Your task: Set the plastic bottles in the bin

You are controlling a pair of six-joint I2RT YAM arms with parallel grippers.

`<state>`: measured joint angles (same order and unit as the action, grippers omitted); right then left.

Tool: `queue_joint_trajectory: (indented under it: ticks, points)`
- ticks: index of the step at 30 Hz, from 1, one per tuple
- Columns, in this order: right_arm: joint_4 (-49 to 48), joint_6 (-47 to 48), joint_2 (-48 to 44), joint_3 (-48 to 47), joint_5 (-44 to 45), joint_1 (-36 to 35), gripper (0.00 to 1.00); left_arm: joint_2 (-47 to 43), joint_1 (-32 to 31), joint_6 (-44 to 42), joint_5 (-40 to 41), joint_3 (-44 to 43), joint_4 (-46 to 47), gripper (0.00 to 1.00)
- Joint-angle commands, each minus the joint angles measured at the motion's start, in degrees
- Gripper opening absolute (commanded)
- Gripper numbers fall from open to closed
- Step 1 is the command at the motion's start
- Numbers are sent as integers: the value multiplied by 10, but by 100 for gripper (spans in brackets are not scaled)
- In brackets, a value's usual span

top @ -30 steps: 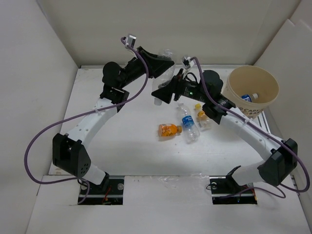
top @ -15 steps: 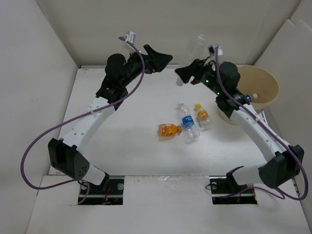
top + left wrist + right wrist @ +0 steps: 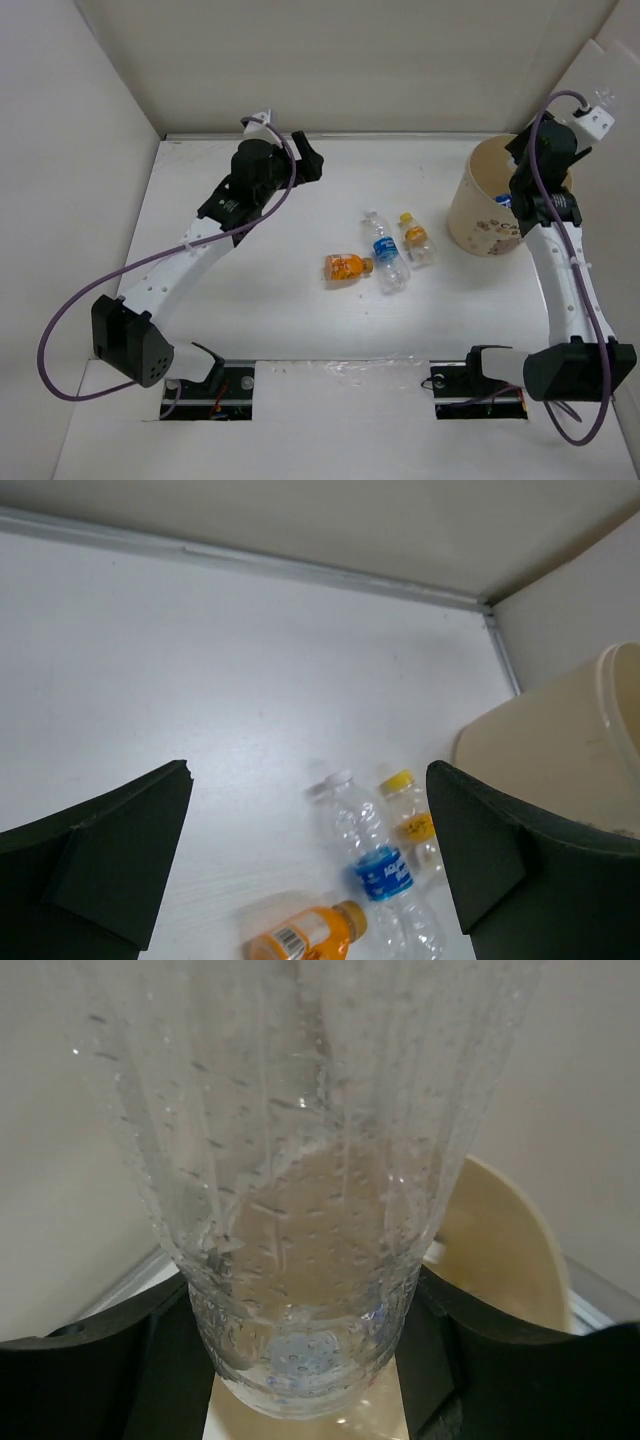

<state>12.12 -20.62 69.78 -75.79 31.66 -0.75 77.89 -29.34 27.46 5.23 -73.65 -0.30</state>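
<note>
- The right gripper [image 3: 305,1360] is clenched on the plain clear bottle [image 3: 310,1160], with a dark finger pressed against each side of its lower body.
- The bottle's walls are beaded with droplets, and it looks nearly empty.
- It hangs right above the open mouth of the bin [image 3: 500,1250], which stands by the right edge of the counter toward the far right corner. By my reading, letting go is all this bottle needs.
- A bottle with a blue mark [image 3: 506,200] already shows inside the bin.
- The left gripper [image 3: 308,820] is spread wide with nothing between its fingers. It is held above the counter near the far edge, left of the middle, and well apart from every bottle.
- Three bottles lie on their sides close together near the middle of the counter.
  - The blue-labelled bottle [image 3: 385,250] is in the middle of the group.
  - The yellow-capped bottle [image 3: 415,238] is just beside it on the right-edge side.
  - The orange-filled bottle [image 3: 347,266] is just beside it on the left-edge side.
- All three are likely light and thin-walled, so they should give under a hard squeeze. Being smooth and round, they may roll or slip.
- The orange-filled one probably weighs the most.
- The best hold seems to be across the body at mid-length, with the fingers square to the long axis.
</note>
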Motion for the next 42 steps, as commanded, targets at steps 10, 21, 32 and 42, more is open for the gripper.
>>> queue_joint_trajectory:
  ticks: [10,21,32,42]
  points:
    - [113,-55,11,-67,96,38,99,21,-77,-46,19,41,-65,100]
    - [113,-22,-93,-12,-41,-48,99,107,-165,-105,37,28,-100,100]
    - [120,21,-109,30,-105,-158,99,197,-228,-116,123,-34,-190,100]
    - [120,37,-115,35,-128,-182,99,185,-236,-165,67,-19,-190,100]
